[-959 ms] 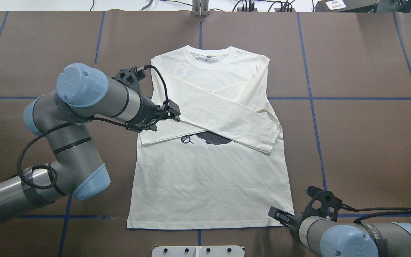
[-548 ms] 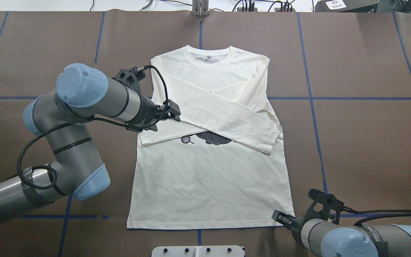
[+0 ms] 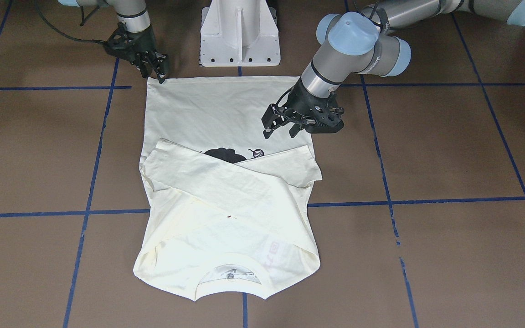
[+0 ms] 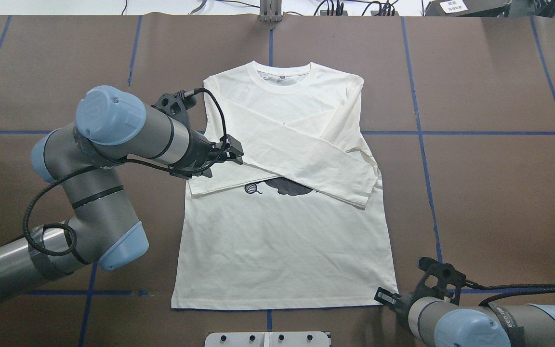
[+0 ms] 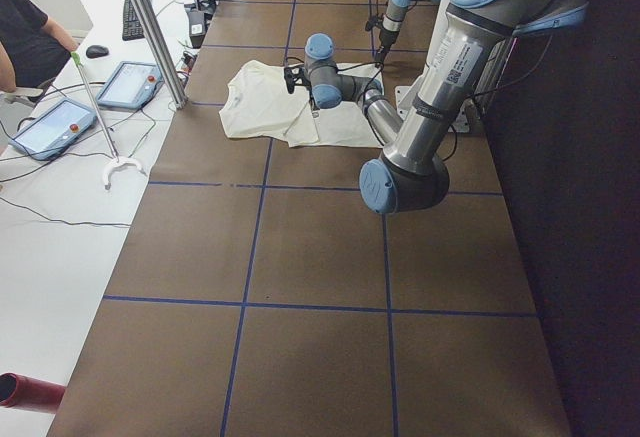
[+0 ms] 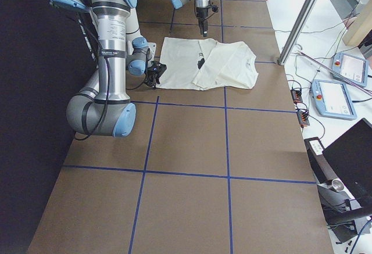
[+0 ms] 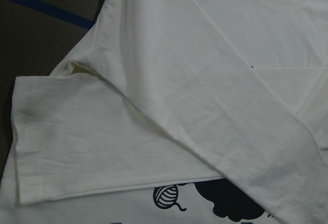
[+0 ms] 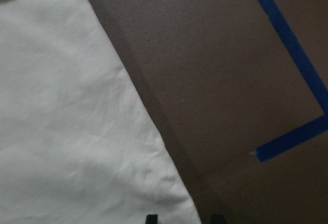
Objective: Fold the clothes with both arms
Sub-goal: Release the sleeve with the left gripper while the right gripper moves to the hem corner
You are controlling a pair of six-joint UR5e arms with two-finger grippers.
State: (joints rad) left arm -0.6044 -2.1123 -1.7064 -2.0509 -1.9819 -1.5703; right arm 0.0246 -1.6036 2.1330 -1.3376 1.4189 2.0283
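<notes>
The cream long-sleeved T-shirt lies flat on the brown table, print side up, collar away from the robot. Both sleeves are folded across the chest and partly cover the black cat print and yarn ball. My left gripper hovers open and empty over the shirt's left edge, just above the folded sleeve cuff. My right gripper is open at the shirt's near right hem corner. Its fingertips stand on either side of that corner.
The white pedestal base stands at the near table edge behind the hem. Blue tape lines cross the table. Beyond the far edge are a metal post, tablets and a seated person.
My right gripper has moved a little right and toward the near edge, closing in on the hem corner. The left arm and the shirt have not moved.
</notes>
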